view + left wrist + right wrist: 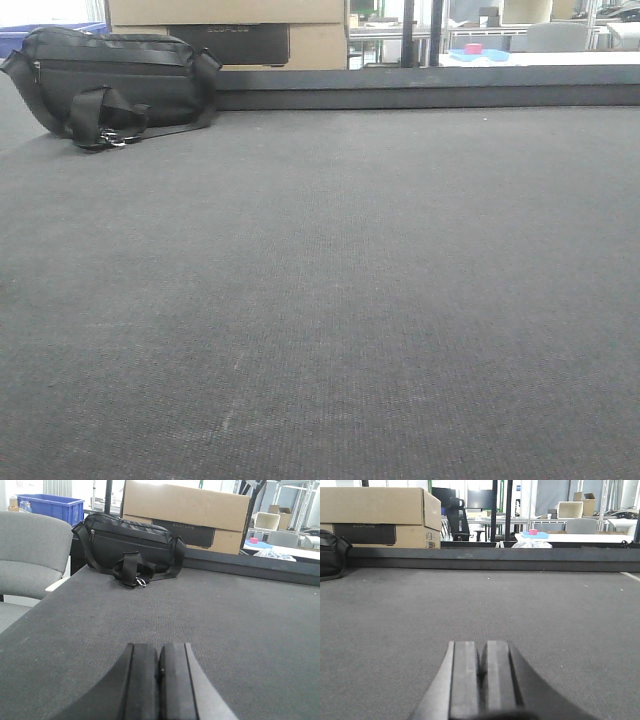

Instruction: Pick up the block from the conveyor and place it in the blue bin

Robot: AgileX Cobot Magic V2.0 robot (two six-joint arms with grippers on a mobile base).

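While all fingers [142, 680] meet, bag [110, 85] on conveyor [350, 300]

We hold left gripper [159, 650] level, fingers [142, 680] pressed together. We hold right gripper [482, 647] likewise level, pointing forward, fingers [465, 677] closed against each other.

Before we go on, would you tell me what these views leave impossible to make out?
Block: none visible on the conveyor in any view; the black bag hides what lies behind it.
Blue bin: left wrist view, bottom cut by the grey chair, inside unseen.
Pink object: right wrist view, too small to identify.
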